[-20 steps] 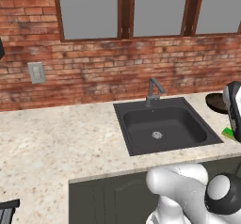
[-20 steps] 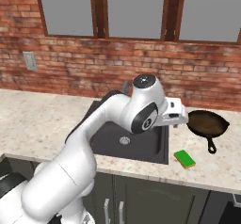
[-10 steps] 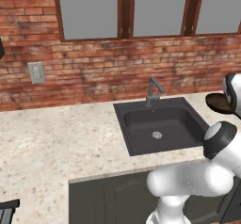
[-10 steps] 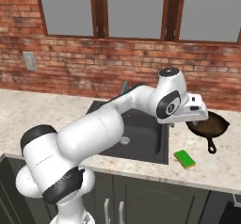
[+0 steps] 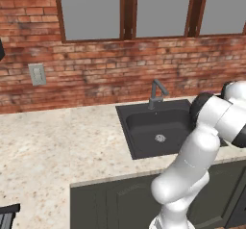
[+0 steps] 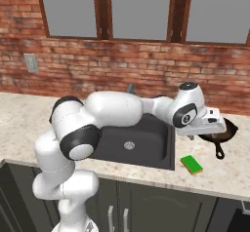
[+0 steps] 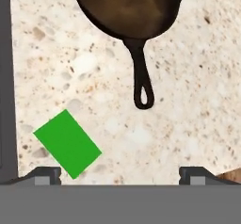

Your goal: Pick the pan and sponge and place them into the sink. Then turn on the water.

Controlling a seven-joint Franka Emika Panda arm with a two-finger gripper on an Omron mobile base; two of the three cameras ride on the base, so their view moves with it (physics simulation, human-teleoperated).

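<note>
The dark brown pan [image 6: 227, 130] lies on the speckled counter right of the sink [image 6: 146, 141], its handle pointing toward the front edge. In the hand view the pan [image 7: 127, 6] is at the top, with its handle [image 7: 141, 72] running down the middle. The green sponge [image 6: 191, 164] lies flat near the counter's front edge, close to the sink's right rim, and appears in the hand view as the sponge [image 7: 67, 143] at lower left. My gripper [image 6: 207, 132] hovers above the counter between sink and pan. The gripper [image 7: 120, 176] is open, with nothing between its fingertips. The grey faucet [image 5: 156, 94] shows no water.
A brick wall with windows runs behind the counter, with an outlet plate [image 5: 37, 74] on it at the left. Speckled counter [image 5: 57, 146] stretches left of the sink. My arm reaches across above the basin. Dark cabinet fronts [image 6: 146, 206] sit below the counter edge.
The arm has swung right, carrying the hand from over the sink's right edge to above the counter beside the pan. The gripper stays open. Pan and sponge have not moved.
</note>
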